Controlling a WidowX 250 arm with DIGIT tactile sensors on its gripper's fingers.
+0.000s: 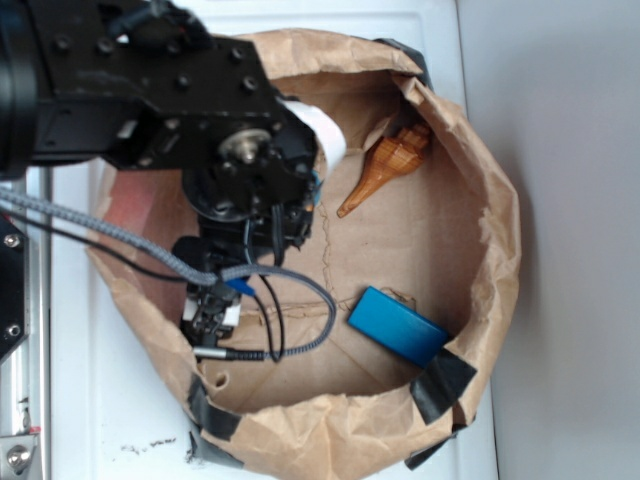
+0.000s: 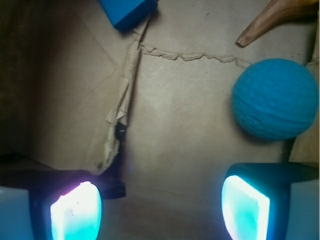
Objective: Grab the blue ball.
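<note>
Through the wrist camera we see our gripper [image 2: 161, 210] with its jaws spread wide and nothing between them, hanging over the floor of the brown paper bag [image 1: 490, 200]. The blue ball [image 2: 274, 98] rests on that floor ahead of us and off to the right side of the wrist view, roughly in line with the finger [image 2: 245, 210] on that side rather than centred in the gap. To grab it well, we judge we should shift sideways until the ball sits midway between the pads, then descend and close around its widest part. In the exterior view our arm hides the ball entirely. The blue rectangular block [image 1: 398, 325] and the wooden carved piece [image 1: 387, 165] are cut off in the wrist view.
</note>
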